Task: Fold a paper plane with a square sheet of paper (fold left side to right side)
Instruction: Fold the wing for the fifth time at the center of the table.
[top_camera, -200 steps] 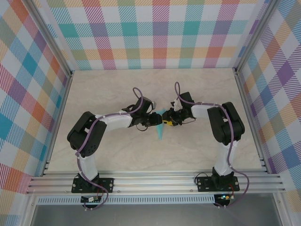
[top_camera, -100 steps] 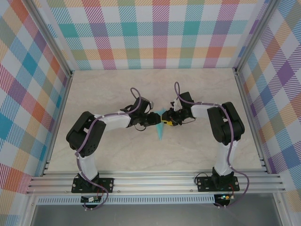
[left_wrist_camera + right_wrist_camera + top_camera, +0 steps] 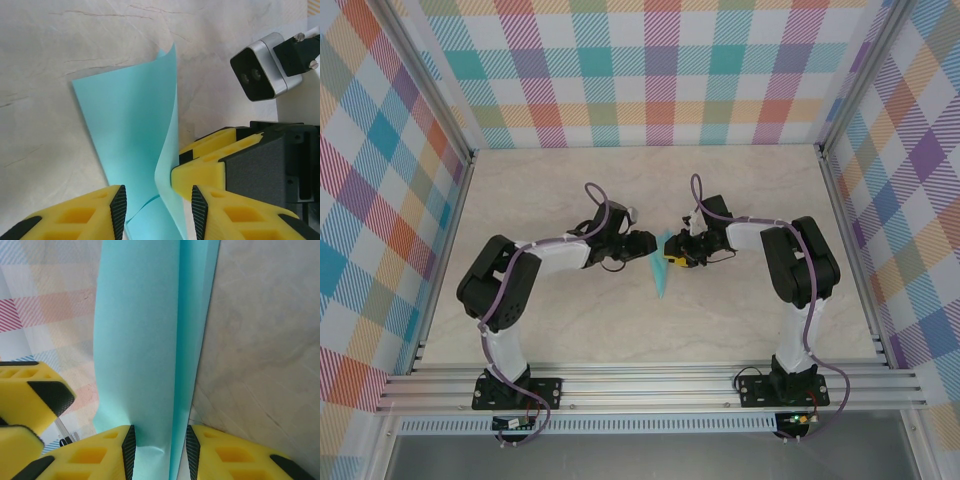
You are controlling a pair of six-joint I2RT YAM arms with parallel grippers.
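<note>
The square sheet of paper point(image 3: 661, 272) is folded to a narrow turquoise shape on the table, its tip pointing toward the arms. In the left wrist view one flap of the paper point(image 3: 125, 125) stands up and curls. My left gripper point(image 3: 647, 243) is at the paper's far left edge. It point(image 3: 159, 210) stands open, its pads on either side of the flap without touching it. My right gripper point(image 3: 673, 260) is at the paper's right side. It point(image 3: 159, 450) is part open across the folded paper point(image 3: 140, 340), which creases at one pad. A right finger point(image 3: 200, 172) presses the flap.
The marble-patterned table point(image 3: 570, 330) is walled by checked panels, with a metal rail point(image 3: 650, 385) along the near edge. The two arms meet in the middle, the wrists close together. The right wrist camera point(image 3: 260, 67) sits just beyond the paper.
My left gripper has opened and let go of the paper, and its arm has drawn back a little to the left. The right gripper and the paper have stayed put.
</note>
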